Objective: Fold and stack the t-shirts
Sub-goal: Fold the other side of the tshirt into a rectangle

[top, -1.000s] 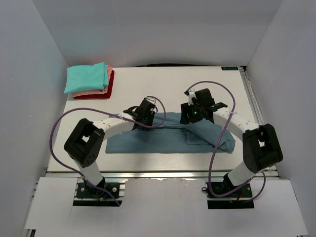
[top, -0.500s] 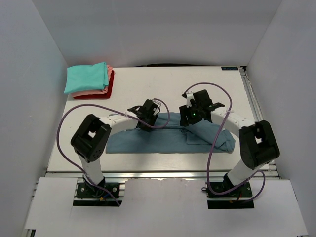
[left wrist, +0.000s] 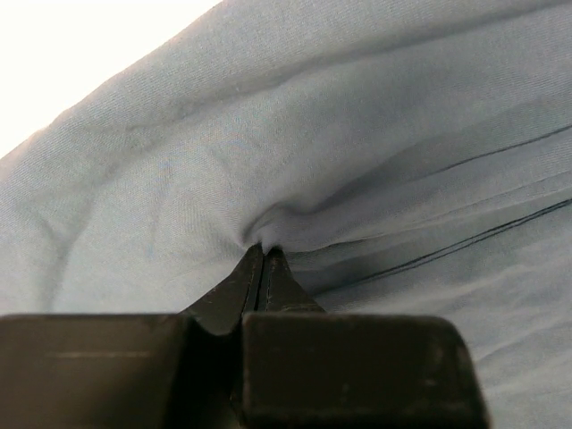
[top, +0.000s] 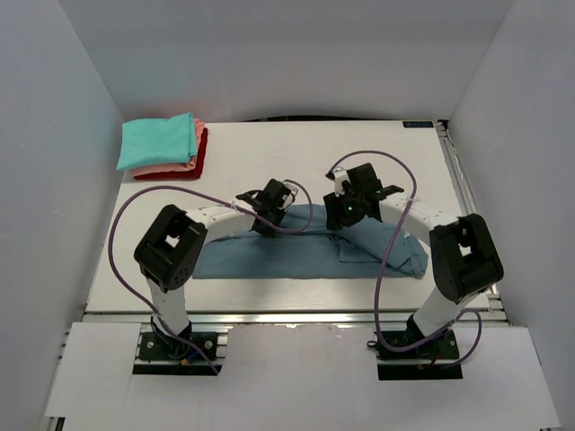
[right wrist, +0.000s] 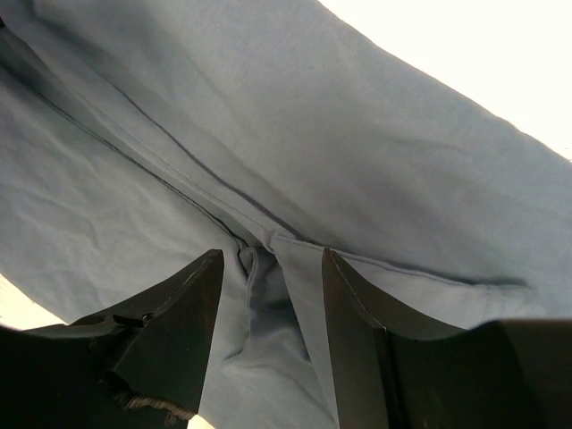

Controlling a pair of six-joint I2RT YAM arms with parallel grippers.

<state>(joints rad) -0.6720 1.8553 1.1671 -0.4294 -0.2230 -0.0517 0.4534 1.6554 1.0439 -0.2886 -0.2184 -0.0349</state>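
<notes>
Left claw [left wrist: 262, 252] clenched on a pinch of the blue tee [left wrist: 357, 134] lying under both claws, right claw [right wrist: 271, 255] released, straddling a fold [right wrist: 255, 286] between its jaws, likely so both can lift one edge to fold.

Both wrist views cut off the slate-blue t-shirt [left wrist: 357, 134]; the red t-shirt [top: 199, 157] is mostly covered.

On the table [top: 296, 148], spread t-shirt [top: 269, 260] at front, folded stack [top: 162, 144] at far-left corner.
</notes>
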